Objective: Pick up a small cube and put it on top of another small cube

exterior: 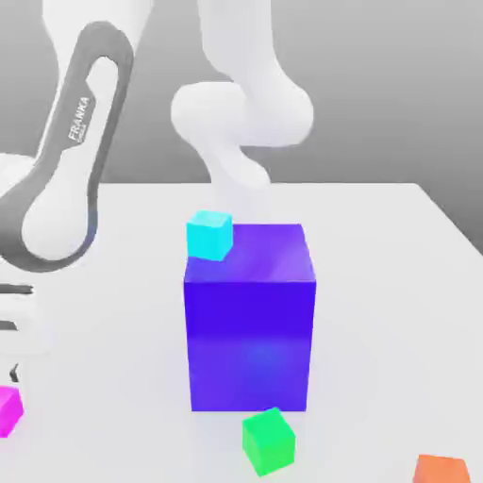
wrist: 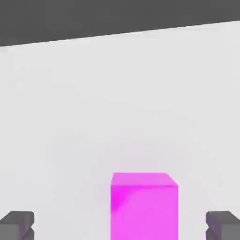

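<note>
We are at the approach step: the claw (wrist: 120, 225) is wide and holds nothing, its two dark fingertips (wrist: 18, 224) standing well apart on either side of the pink cube (wrist: 144, 206), which sits between them on the white tabletop (wrist: 117, 93). In the exterior view the pink cube (exterior: 8, 411) lies at the near left edge of the scene, just under the arm's lower end. The green cube (exterior: 268, 441) rests near the front, just before the big blue block (exterior: 250, 321), and apart from the pink one. A cyan cube (exterior: 208, 235) sits by the block's far left top corner, and an orange cube (exterior: 440, 469) lies at the near right. Next, we judge, the claw should settle lower around the pink cube and close squarely on its sides before lifting. The arm's grey link reads "FRANKA" (exterior: 79, 118); the smaller lettering beneath it we cannot read.
</note>
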Robot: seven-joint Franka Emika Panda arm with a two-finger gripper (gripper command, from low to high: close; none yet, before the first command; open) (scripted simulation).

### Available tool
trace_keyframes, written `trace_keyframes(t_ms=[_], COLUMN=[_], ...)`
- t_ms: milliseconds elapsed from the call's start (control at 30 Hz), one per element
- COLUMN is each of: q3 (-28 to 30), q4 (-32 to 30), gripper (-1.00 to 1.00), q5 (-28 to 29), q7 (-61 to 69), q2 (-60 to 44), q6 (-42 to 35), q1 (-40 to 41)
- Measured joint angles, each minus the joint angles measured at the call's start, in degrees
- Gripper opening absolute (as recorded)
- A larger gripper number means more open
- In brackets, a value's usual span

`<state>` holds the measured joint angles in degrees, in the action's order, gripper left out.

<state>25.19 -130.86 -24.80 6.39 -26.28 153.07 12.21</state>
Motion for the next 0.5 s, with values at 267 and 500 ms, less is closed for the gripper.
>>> trace_keyframes(t_ms=[267,500], q3=[-4.0,1.3], q4=[1.5,-1.8], gripper=[-1.0,-1.0], q5=[-3.9,3.3], q7=[3.0,-2.8], q2=[-5.4,3.8], q6=[3.6,-2.2], q1=[3.4,-3.5])
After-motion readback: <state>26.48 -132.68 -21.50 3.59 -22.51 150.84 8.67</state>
